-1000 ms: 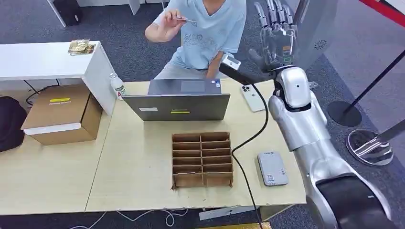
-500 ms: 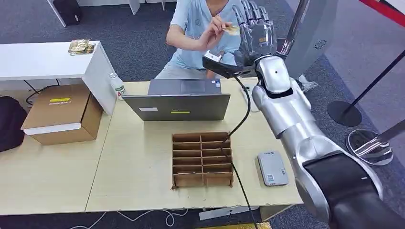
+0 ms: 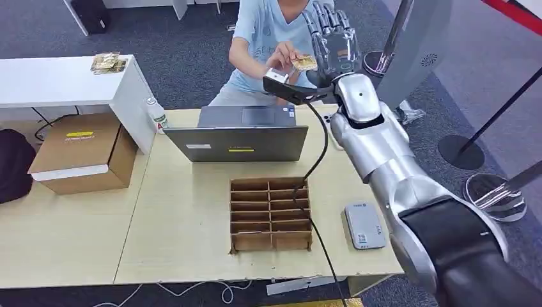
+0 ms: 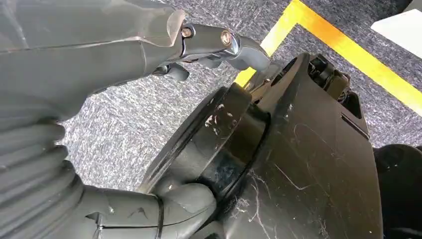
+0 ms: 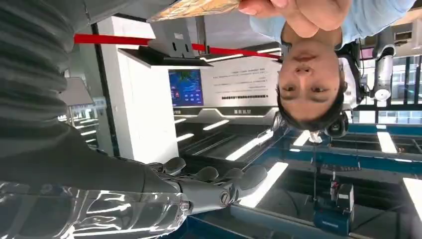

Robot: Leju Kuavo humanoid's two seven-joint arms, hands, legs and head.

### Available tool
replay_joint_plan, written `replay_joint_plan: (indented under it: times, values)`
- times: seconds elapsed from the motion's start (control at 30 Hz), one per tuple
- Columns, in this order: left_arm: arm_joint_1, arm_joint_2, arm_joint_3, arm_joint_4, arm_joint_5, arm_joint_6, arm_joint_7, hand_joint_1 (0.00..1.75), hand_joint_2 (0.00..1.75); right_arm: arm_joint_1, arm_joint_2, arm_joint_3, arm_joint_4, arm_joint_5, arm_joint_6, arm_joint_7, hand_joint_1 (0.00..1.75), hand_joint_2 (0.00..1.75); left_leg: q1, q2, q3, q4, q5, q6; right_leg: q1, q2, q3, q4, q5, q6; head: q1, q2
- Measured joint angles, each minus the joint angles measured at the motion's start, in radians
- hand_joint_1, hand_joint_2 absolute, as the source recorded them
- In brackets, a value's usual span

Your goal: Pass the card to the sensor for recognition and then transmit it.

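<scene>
One robot hand (image 3: 332, 38) open (beside card (image 3: 305, 62)).

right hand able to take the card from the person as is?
Probably yes. The right hand is raised with fingers apart, and the person's hand holds the card right at its palm; nothing sits between them.

A dark grey carpeted floor (image 3: 192, 61) spreads around a light wooden table (image 3: 185, 217). To one side stands a higher white table (image 3: 57, 80), with a brown cardboard box (image 3: 83, 153) on the wooden surface just beside it. Round mirrored stanchion bases (image 3: 492, 195) stand on the carpet at the other side. A yellow floor stripe (image 4: 348, 47) crosses grey carpet in the left wrist view. Bright ceiling light strips (image 5: 254, 149) glow in the right wrist view.
</scene>
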Motion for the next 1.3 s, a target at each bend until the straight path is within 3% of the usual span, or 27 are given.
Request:
replay_joint_plan:
  times: [0.03, 0.07, 0.1, 0.37, 0.83, 1.13, 1.3]
  values:
    - [0.0, 0.0, 0.0, 0.0, 0.0, 0.0, 0.0, 0.0, 1.75, -0.002, 0.0, 0.0, 0.005, 0.0, -0.003, 0.0, 0.93, 1.75, 0.0, 0.0, 0.0, 0.0, 0.0, 0.0, 0.0, 0.0, 0.0, 0.0, 0.0, 0.0, 0.0, 0.0]
    - [0.0, 0.0, 0.0, 0.0, 0.0, 0.0, 0.0, 0.0, 1.75, -0.003, 0.0, 0.0, 0.009, 0.0, -0.006, 0.0, 1.45, 1.75, 0.0, 0.0, 0.0, 0.0, 0.0, 0.0, 0.0, 0.0, 0.0, 0.0, 0.0, 0.0, 0.0, 0.0]
    - [0.0, 0.0, 0.0, 0.0, 0.0, 0.0, 0.0, 0.0, 1.75, -0.004, 0.001, 0.0, 0.013, 0.0, -0.009, 0.0, 1.54, 1.75, 0.0, 0.0, 0.0, 0.0, 0.0, 0.0, 0.0, 0.0, 0.0, 0.0, 0.0, 0.0, 0.0, 0.0]
    - [0.0, 0.0, 0.0, 0.0, 0.0, 0.003, -0.002, 0.0, 1.75, -0.012, 0.003, 0.0, 0.044, -0.001, -0.029, -0.004, 1.75, 1.75, 0.0, 0.0, 0.0, 0.0, 0.0, 0.0, 0.0, 0.0, 0.0, 0.0, 0.0, 0.0, 0.0, 0.0]
    - [0.0, 0.0, 0.0, 0.0, -0.007, 0.006, -0.008, 0.0, 1.75, -0.025, 0.003, 0.0, 0.062, -0.004, -0.049, -0.022, 1.75, 1.75, 0.0, 0.0, 0.0, 0.0, 0.0, 0.0, 0.0, 0.0, 0.0, 0.0, 0.0, 0.0, 0.0, 0.0]
    - [0.0, 0.0, 0.0, 0.0, -0.007, 0.008, -0.008, 0.0, 1.75, -0.018, 0.003, -0.014, 0.055, -0.081, -0.116, -0.09, 1.75, 1.75, 0.0, 0.0, 0.0, 0.0, 0.0, 0.0, 0.0, 0.0, 0.0, 0.0, 0.0, 0.0, 0.0, 0.0]
    - [0.0, 0.0, 0.0, 0.0, 0.001, 0.007, -0.004, 0.0, 1.75, 0.014, 0.004, -0.058, -0.021, -0.218, -0.153, -0.177, 1.75, 1.75, 0.0, 0.0, 0.0, 0.0, 0.0, 0.0, 0.0, 0.0, 0.0, 0.0, 0.0, 0.0, 0.0, 0.0]
